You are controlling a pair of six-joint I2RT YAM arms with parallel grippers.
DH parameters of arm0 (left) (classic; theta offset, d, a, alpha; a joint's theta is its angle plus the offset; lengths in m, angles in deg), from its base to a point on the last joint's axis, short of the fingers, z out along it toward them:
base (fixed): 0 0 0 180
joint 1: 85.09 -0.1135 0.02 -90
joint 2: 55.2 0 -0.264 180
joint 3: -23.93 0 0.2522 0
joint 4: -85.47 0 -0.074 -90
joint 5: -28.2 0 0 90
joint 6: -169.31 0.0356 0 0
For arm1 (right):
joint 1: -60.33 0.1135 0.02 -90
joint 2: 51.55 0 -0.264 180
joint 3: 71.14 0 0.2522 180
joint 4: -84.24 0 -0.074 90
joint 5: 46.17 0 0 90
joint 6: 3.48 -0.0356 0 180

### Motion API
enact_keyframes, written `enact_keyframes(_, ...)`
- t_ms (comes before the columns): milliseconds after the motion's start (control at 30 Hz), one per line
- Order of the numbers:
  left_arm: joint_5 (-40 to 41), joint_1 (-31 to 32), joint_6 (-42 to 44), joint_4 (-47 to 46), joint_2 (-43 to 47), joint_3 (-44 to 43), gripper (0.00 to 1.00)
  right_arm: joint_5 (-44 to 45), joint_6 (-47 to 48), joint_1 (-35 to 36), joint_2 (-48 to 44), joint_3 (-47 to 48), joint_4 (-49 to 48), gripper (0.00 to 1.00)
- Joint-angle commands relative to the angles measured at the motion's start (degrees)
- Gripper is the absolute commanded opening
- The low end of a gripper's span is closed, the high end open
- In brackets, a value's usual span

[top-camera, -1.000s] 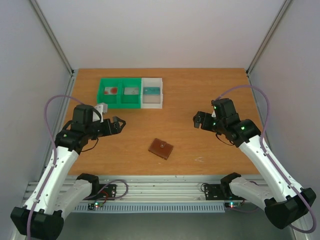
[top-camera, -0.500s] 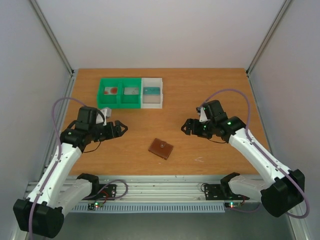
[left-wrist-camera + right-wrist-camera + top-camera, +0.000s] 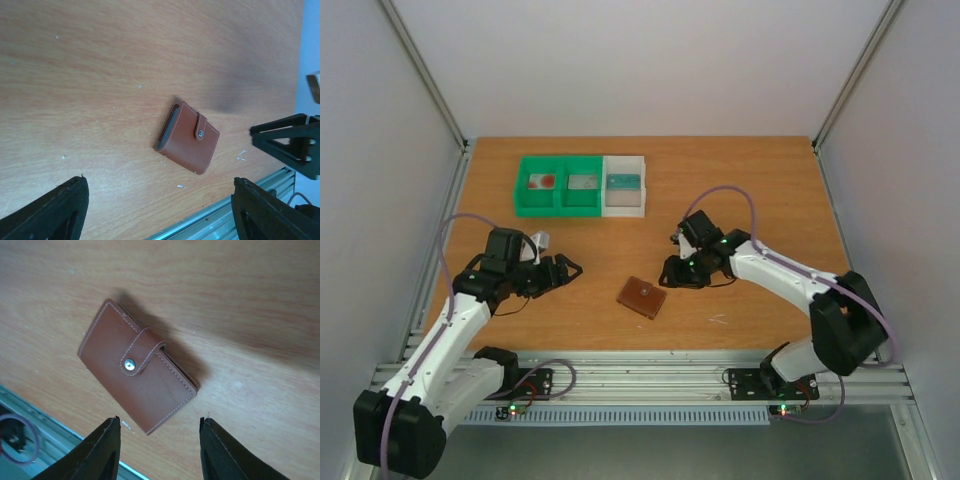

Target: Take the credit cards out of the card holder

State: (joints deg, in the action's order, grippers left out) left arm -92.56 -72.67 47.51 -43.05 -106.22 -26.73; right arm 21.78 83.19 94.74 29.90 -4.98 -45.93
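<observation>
Right end effector (image 3: 671, 272) swung in beside the snapped-shut card holder (image 3: 642, 296), jaws half-narrowed and empty, left end effector (image 3: 566, 268) wide, edging closer, no credit cards out yet

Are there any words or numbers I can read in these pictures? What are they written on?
Nothing here can be read.
Brown card holder: plain leather with a shiny snap stud, no writing.
Green bins and white bin: what lies inside is too small and blurry to read.
</observation>
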Motion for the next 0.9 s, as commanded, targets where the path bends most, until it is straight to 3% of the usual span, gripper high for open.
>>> enact_keyframes(0, -2.75, 0.22, -3.33, -5.9, -0.18, 1.76, 0.79, 3.73, 2.3, 4.22, 6.17, 4.81, 0.13, 0.43)
enact_keyframes(267, -2.24, 0.32, -3.31, -7.05, 0.58, 3.91, 0.79, 11.93, 6.66, 12.53, 13.6, 9.98, 2.14, 0.35)
enact_keyframes(867, -1.46, 0.32, -4.32, -7.92, 1.46, 5.2, 0.77, 16.14, 9.17, 15.56, 22.55, 14.75, 4.54, 0.36)
